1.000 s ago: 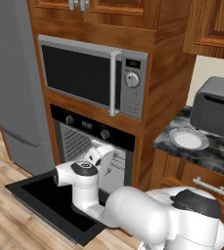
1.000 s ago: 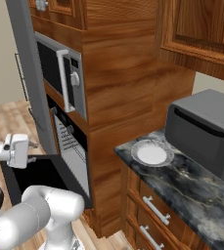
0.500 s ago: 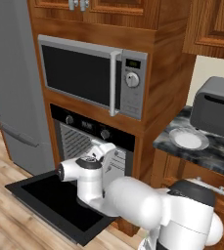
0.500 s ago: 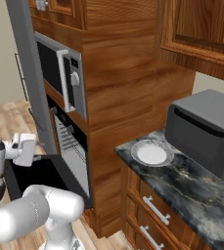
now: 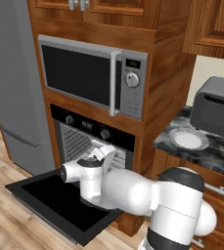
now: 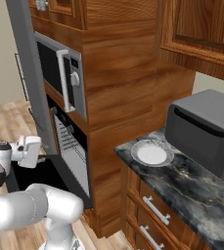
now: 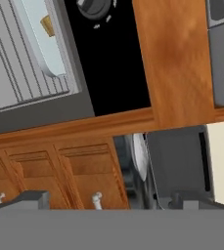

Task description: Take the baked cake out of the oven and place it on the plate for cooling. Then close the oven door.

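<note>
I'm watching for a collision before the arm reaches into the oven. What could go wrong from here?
1. The open gripper sits close to the oven front; a reach could clip the wire racks.
2. The baked cake is small on its pale tray, so the fingers may catch the tray.
3. The lowered oven door lies under the arm.

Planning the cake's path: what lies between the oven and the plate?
A wood cabinet panel, then bare dark counter, separates oven from plate in the right base view.
</note>
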